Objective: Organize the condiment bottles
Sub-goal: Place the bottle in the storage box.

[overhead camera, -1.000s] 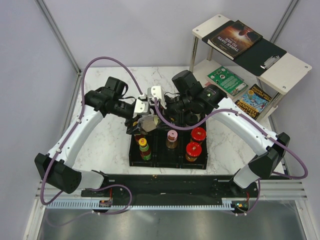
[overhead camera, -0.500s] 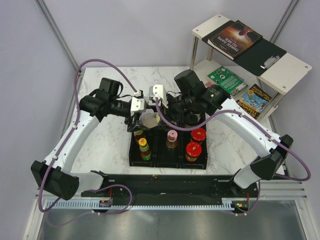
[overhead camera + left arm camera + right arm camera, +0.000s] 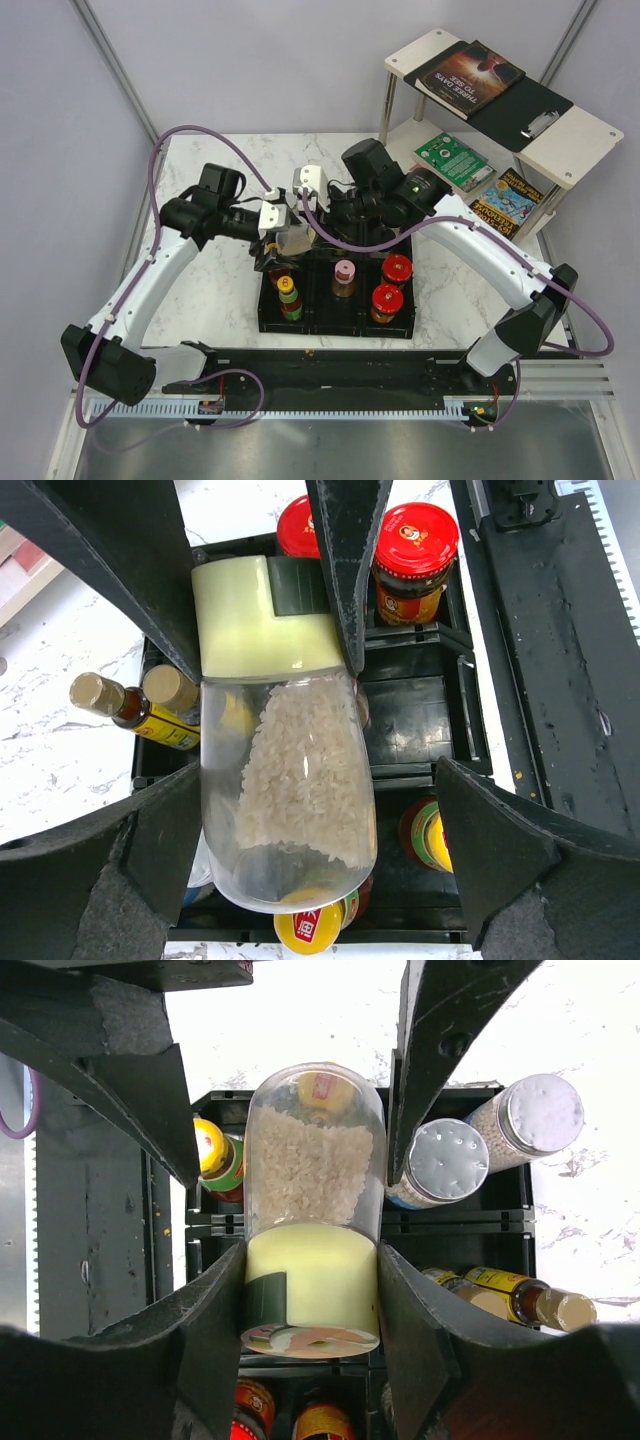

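Over the far-left corner of the tray [image 3: 335,328], the rice jar [image 3: 290,780] hangs on its side between both my grippers. My right gripper [image 3: 312,1260] is clamped on its pale yellow lid [image 3: 310,1300]. My left gripper [image 3: 318,780] is spread wide around the glass body: one pad [image 3: 165,840] is at the glass, the other well apart. As far as I can see, the left carries no load.

Change over the last second, top view: the left wrist has backed off a little toward its own side and the jar has barely shifted. I read that as a hand-off settling onto the right arm. The jar is not yet in a cell.

Hard to make out:
- My arms cover the tray's back row in the top view, so I can't count bottles or free cells there.
- I can't tell which cell sits under the jar.
- Of the silver-lidded jars [image 3: 448,1160], I can't tell whether the outer one stands inside the tray or just beside it.
- The jar's underside contact with the left pad is unclear.
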Controlling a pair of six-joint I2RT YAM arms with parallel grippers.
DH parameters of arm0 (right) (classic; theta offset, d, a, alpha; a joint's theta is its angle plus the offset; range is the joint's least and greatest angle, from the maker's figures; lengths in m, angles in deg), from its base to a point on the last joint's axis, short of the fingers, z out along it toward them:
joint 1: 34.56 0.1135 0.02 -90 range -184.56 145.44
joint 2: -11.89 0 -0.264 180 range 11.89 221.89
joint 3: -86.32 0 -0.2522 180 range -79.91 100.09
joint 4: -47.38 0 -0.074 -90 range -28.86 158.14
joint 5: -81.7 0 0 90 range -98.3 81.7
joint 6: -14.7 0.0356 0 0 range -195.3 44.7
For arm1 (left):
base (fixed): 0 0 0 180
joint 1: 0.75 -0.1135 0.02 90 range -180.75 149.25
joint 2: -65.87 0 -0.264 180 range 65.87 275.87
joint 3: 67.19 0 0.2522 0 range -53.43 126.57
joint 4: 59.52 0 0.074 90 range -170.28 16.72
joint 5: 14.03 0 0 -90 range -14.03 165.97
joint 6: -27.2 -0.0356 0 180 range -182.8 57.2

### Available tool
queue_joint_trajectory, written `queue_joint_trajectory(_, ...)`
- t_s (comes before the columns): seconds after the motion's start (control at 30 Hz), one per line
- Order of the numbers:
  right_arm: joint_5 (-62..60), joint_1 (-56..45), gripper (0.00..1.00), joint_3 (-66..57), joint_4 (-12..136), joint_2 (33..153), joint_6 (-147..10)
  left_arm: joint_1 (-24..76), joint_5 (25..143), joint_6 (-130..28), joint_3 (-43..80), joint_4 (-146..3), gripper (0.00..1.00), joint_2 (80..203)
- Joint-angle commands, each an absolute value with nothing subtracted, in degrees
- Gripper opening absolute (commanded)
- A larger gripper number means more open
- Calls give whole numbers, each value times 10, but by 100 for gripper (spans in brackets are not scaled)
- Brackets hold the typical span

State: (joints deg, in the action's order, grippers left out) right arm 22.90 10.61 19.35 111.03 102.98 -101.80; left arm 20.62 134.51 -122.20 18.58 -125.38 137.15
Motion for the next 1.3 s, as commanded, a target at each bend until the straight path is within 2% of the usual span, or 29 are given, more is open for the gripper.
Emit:
queue_joint_trajectory(0.0, 201, 108, 0, 221, 1079, 1037, -1007, 211, 1372, -1212, 186, -1247, 99, 1352)
queue_joint_trajectory(0.27, 111, 108, 0, 192, 1077, 1005, -1021, 198, 1384, -1135, 196, -1203, 99, 1318)
queue_joint_trajectory(0.47, 72, 108, 0, 151, 1071, 960, -1030, 103, 1416, -1022, 165, -1050, 99, 1252)
queue_joint_trajectory(0.57, 63, 108, 0, 135, 1067, 943, -1033, 50, 1429, -985, 154, -1018, 99, 1250)
queue_joint_trajectory(0.67, 66, 109, 0, 138, 1096, 936, -1044, 11, 1369, -935, 120, -956, 99, 1254)
queue_joint_trajectory(0.7, 72, 108, 0, 142, 1109, 941, -1055, 6, 1315, -923, 107, -920, 99, 1254)
queue_joint_trajectory(0.9, 76, 128, 0, 183, 1239, 981, -1118, -79, 1238, -848, 23, -825, 99, 1251)
queue_joint_trajectory(1.27, 0, 253, 0, 168, 1337, 1015, -1159, -138, 1238, -856, -80, -798, 99, 1226)
